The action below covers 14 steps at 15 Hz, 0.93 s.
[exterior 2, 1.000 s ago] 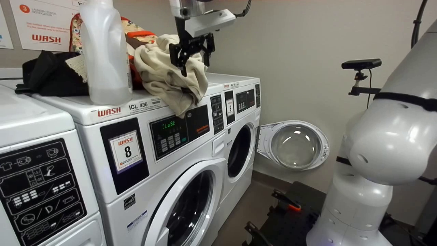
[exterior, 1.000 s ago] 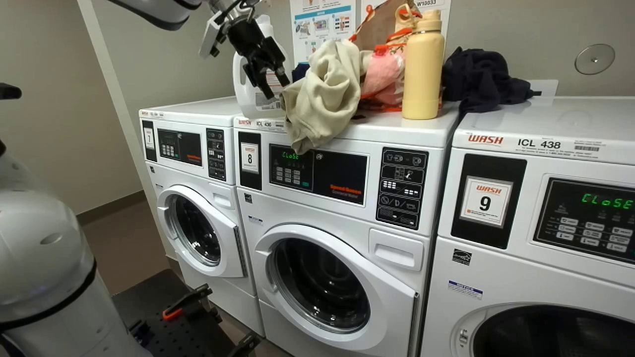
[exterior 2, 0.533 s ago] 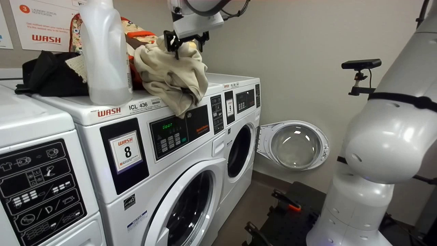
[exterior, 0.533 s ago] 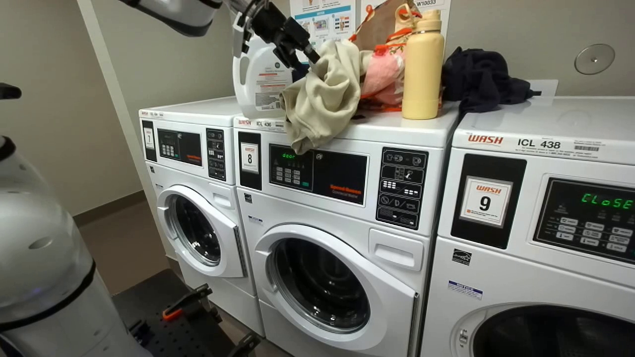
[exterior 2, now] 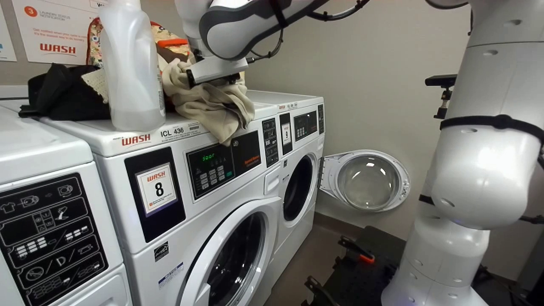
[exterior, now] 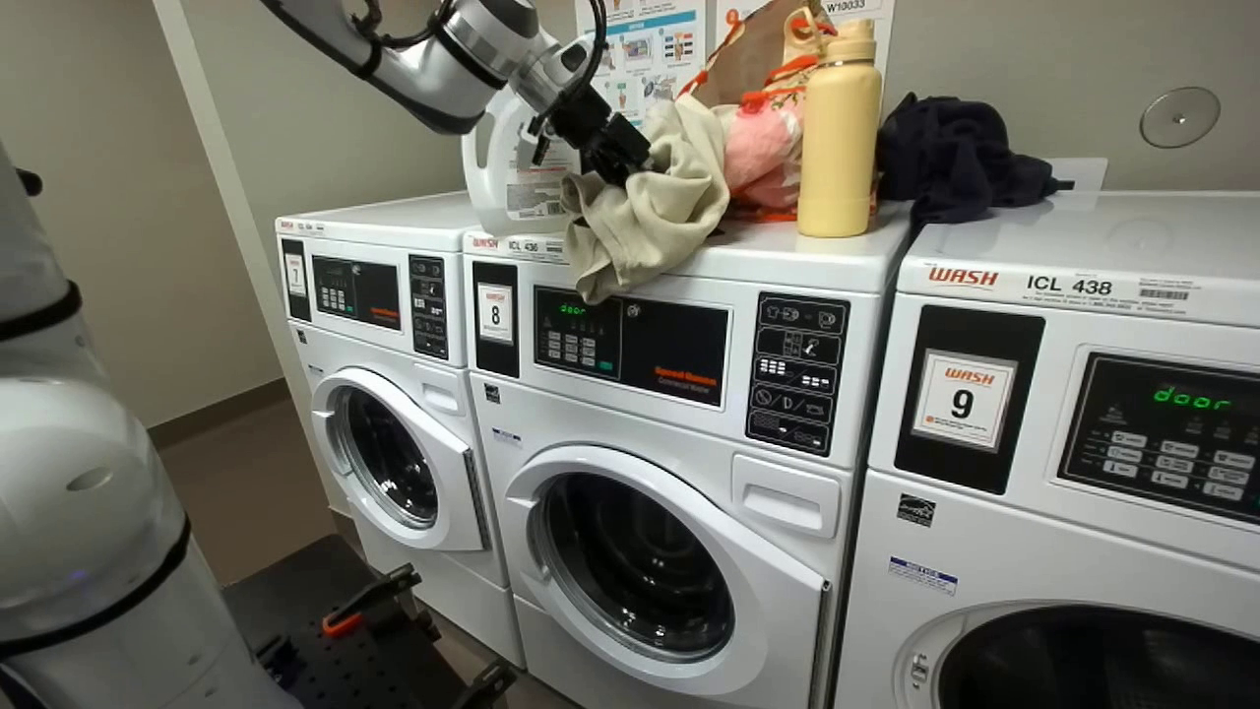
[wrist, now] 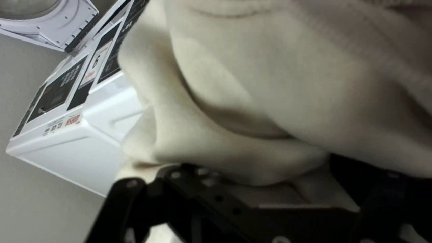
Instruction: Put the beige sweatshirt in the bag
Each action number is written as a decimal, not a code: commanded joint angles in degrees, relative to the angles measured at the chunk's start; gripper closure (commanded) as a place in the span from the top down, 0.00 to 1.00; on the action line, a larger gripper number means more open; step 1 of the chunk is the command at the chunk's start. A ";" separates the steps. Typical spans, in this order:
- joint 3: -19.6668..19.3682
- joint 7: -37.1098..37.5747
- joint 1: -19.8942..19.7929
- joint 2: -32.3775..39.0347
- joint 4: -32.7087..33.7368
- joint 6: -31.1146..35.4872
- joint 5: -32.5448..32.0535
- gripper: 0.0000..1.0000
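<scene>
The beige sweatshirt (exterior: 645, 231) lies bunched on top of washer 8, with one end hanging over the front edge. My gripper (exterior: 630, 167) is pushed down into its upper folds. In the wrist view the sweatshirt (wrist: 270, 67) fills most of the picture, and the gripper's jaws stand wide apart with loose cloth between them. The fingertips are partly buried in the folds. Behind the sweatshirt stands the bag (exterior: 740, 69), brown and floral with orange trim, leaning on the wall. A pink bundle (exterior: 763, 153) shows at the bag's front.
A yellow bottle (exterior: 840, 148) stands in front of the bag. The white detergent jug (exterior 2: 132, 76) is close beside the sweatshirt. A dark navy garment (exterior: 960, 153) lies across washers 8 and 9. Washer 9's round door (exterior 2: 367, 180) hangs open.
My gripper has moved forward, then down into the sweatshirt, with its jaws staying wide. The sweatshirt's top has been pressed lower and shifted slightly toward the bag.
</scene>
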 commanded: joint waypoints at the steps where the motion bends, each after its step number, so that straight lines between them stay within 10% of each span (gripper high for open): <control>1: -1.86 -0.27 2.59 4.41 2.50 -1.01 3.10 1.00; 2: -2.24 -0.29 2.98 5.03 2.67 -0.89 3.78 0.97; 3: -2.53 -0.43 3.25 5.48 2.93 -0.25 4.82 0.74; 14: -4.41 0.09 4.73 6.19 8.74 -4.11 11.04 0.04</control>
